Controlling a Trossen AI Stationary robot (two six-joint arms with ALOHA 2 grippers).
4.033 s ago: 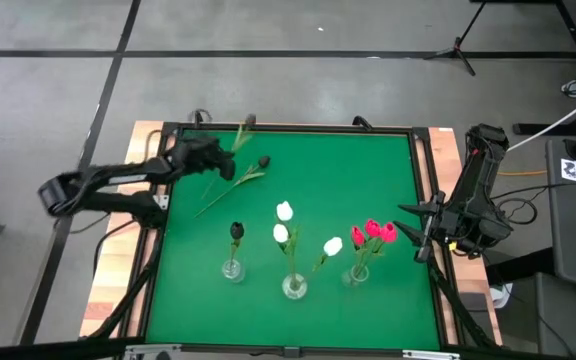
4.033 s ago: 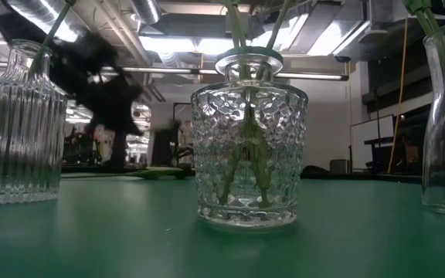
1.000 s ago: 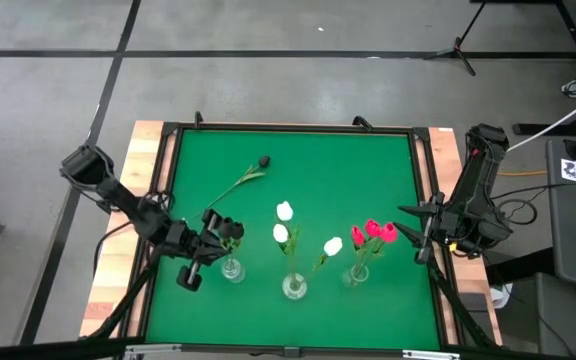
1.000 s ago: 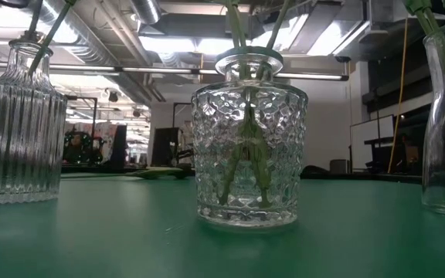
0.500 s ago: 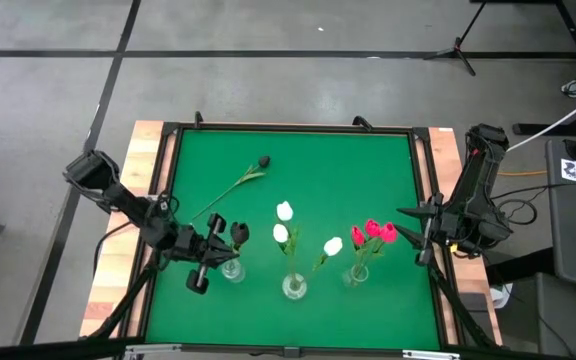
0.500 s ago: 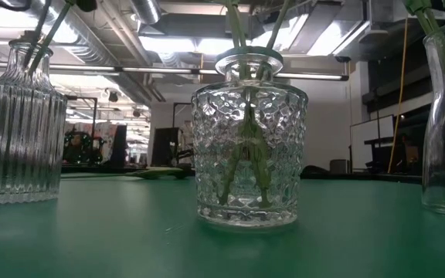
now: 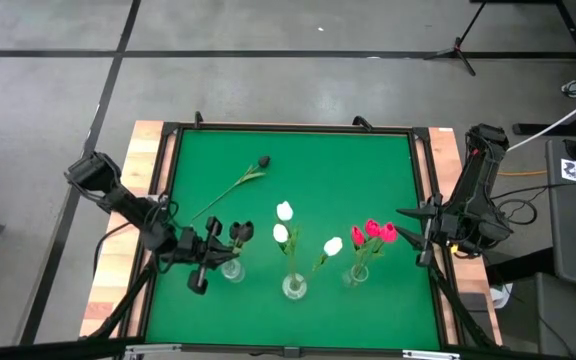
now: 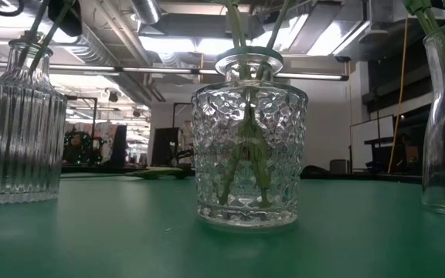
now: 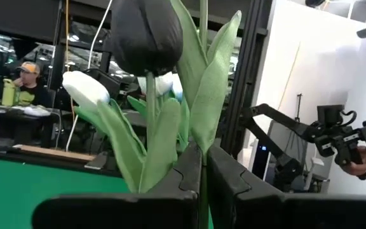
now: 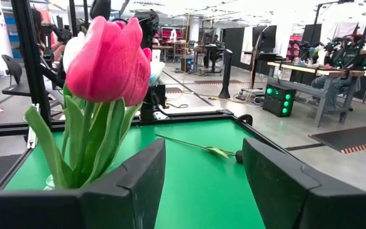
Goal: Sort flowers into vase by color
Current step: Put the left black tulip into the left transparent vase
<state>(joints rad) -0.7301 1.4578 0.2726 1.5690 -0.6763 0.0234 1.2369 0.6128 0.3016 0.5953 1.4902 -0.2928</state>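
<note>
Three glass vases stand in a row near the table's near edge. The left ribbed vase (image 7: 230, 268) (image 8: 18, 116) has two thin stems in its neck, and two black tulip heads (image 7: 240, 231) show close together above it. My left gripper (image 7: 216, 247) (image 9: 203, 172) is right beside this vase, shut on a green stem. The middle vase (image 7: 294, 287) (image 8: 247, 139) holds white tulips (image 7: 282, 222). The right vase (image 7: 355, 274) holds red-pink tulips (image 7: 373, 232) (image 10: 107, 57). One more black tulip (image 7: 263, 161) lies flat on the green mat. My right gripper (image 7: 423, 236) (image 10: 202, 191) waits open at the right edge. My left gripper pinches a tulip's thin green stem (image 9: 203, 166) between its two fingers, below the leaves (image 9: 211, 95). The fingers come about level from the table's left, lying across the upright stem. The stem runs up out of the wrist view; its lower part goes down toward the ribbed vase's neck (image 8: 33, 38).
A black frame (image 7: 288, 127) borders the green mat, with wooden table strips (image 7: 118, 280) outside it. The far half of the mat holds only the lying black tulip. The room beyond has benches, other robot arms and seated people (image 9: 27, 73).
My left gripper has moved well toward the table's near edge and up, to beside the ribbed vase, still shut on the stem. The held black tulip's head has come to stand next to the other black head over that vase. My right arm has kept still.
</note>
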